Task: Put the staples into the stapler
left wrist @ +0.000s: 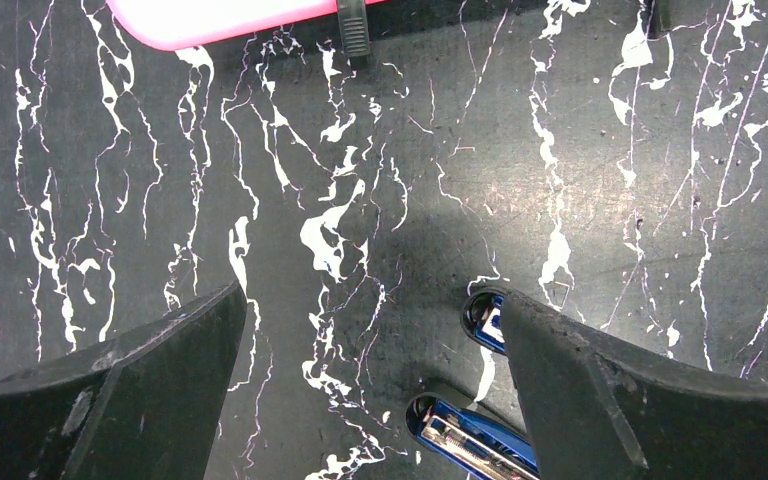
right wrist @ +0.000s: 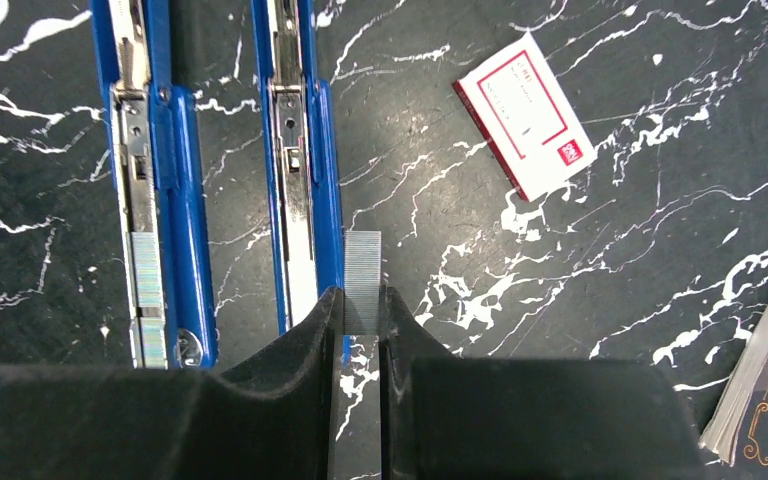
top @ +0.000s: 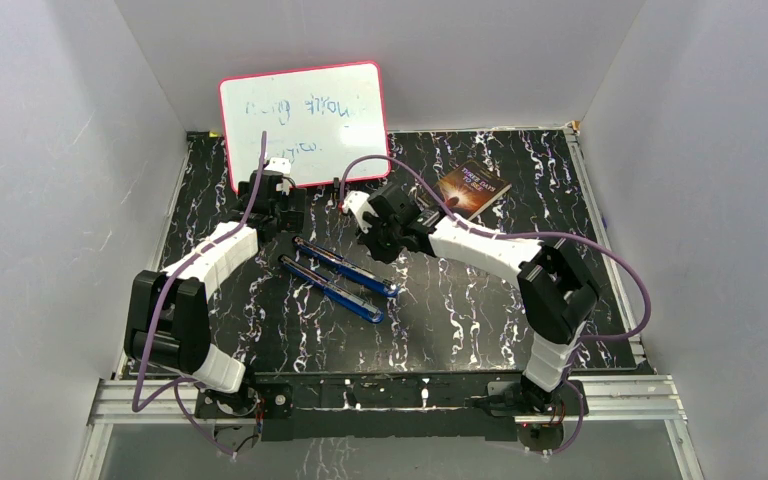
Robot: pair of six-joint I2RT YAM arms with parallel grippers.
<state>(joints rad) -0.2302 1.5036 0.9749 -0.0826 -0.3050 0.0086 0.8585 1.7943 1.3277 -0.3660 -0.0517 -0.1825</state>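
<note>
1. From above: the stapler (top: 348, 266) lies in the middle of the desk (top: 460, 310) as two long blue bars side by side, running far-left to near-right. I cannot tell whether they are joined. The right pincer (top: 378, 243) hangs at their far side and the left pincer (top: 278, 215) off their far-left ends. One whiteboard (top: 305, 125) and one book (top: 473, 188) sit behind. The staples are too small to make out here.
2. Left wrist: the left pincer (left wrist: 368, 300) is spread wide and empty above bare desk. Two blue stapler tips (left wrist: 480, 318) peek out beside its right finger.
3. Right wrist: the right pincer (right wrist: 360, 300) is pinching one strip of staples (right wrist: 362, 262). The strip's long axis runs parallel to the bars, just beside the right edge of the nearer bar (right wrist: 325, 200). Both channels lie to its left, so I judge a small sideways shift comes next, with the right arm nearer. A second strip (right wrist: 147, 290) seems to sit in the left bar's channel. One white box (right wrist: 525, 115) lies well apart, to the right.
</note>
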